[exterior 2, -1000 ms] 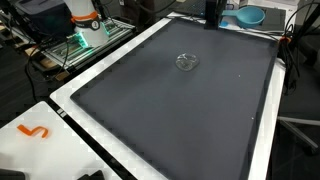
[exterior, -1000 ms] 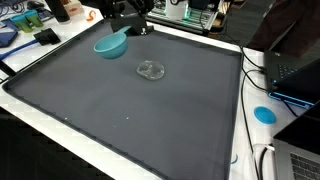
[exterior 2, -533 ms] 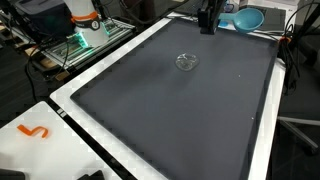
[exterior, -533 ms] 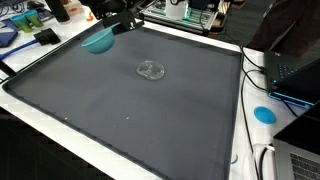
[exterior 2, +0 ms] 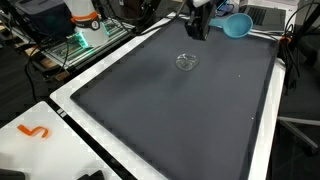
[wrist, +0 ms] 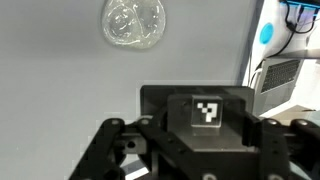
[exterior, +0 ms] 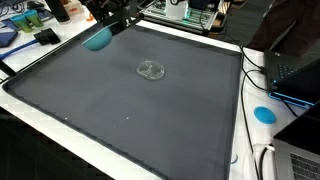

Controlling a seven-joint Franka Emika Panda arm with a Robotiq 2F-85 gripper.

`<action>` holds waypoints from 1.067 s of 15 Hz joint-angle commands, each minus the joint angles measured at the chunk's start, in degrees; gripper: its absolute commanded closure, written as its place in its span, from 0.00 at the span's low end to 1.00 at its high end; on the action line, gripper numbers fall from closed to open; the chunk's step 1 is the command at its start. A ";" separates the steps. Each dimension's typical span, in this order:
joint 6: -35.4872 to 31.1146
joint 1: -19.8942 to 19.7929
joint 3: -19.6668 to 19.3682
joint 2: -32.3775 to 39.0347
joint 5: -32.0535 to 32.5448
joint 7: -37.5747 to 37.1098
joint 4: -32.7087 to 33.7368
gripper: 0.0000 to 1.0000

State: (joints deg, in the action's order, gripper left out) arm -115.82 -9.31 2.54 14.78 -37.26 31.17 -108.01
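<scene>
Above the dark bench mat (exterior: 150,120), we note jaws clamped on the handle of the teal bowl (exterior: 98,38); such a hold could slip.

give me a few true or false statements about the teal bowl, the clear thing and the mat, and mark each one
1. The teal bowl is right at the gripper, by the edge of the mat. True.
2. The clear piece sits inside the teal bowl. False: it lies alone on the mat, well apart from the bowl.
3. The mat is dark grey, with a white surface around it. True.
4. The wrist view shows the teal bowl straight ahead. False: it shows the clear piece on the mat, and no bowl.
5. A blue round disc lies on the white surface beside the mat. True.
</scene>
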 commanded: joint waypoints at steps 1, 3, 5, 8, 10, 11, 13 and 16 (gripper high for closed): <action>1.84 -1.24 -1.04 -1.51 -4.38 5.09 -3.00 0.72; 2.21 -1.46 -1.73 -1.64 -5.49 7.07 -4.01 0.72; 2.33 -1.56 -2.42 -1.84 -6.03 8.99 -5.16 0.72; 2.46 -1.72 -3.19 -2.17 -6.67 12.08 -6.77 0.72; 2.40 -1.70 -3.62 -2.42 -6.95 13.90 -7.75 0.72; 2.43 -1.67 -3.83 -2.46 -6.85 14.62 -8.14 0.72; 2.52 -1.77 -4.20 -2.58 -7.02 16.15 -8.99 0.72; 2.55 -1.86 -4.74 -2.75 -7.48 17.89 -10.21 0.72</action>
State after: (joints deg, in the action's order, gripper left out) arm -114.35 -10.51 -1.63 13.94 -42.71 46.08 -115.46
